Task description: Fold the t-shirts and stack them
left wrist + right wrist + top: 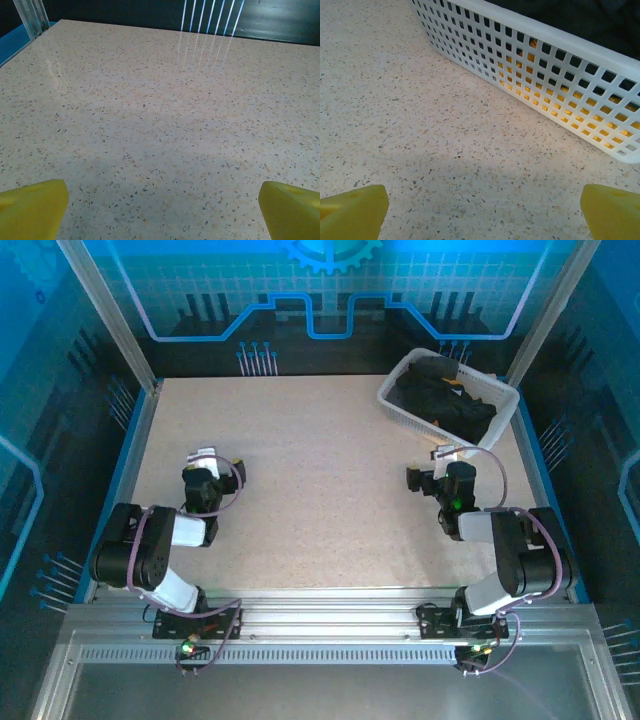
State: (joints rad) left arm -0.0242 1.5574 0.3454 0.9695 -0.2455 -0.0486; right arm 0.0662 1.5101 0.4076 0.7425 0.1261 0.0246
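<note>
The t-shirts lie bunched in a white lattice basket at the table's back right. A black one covers most of the heap, and a bit of orange-yellow cloth peeks out near the top. In the right wrist view the basket wall runs across the upper right, with orange-yellow cloth showing through its holes and black cloth above the rim. My right gripper hangs open just in front of the basket, over bare table. My left gripper is open at the table's left, holding nothing.
The speckled tabletop stretches between the two arms. Blue side rails and a metal frame post bound it. A dark back wall stands beyond the far edge.
</note>
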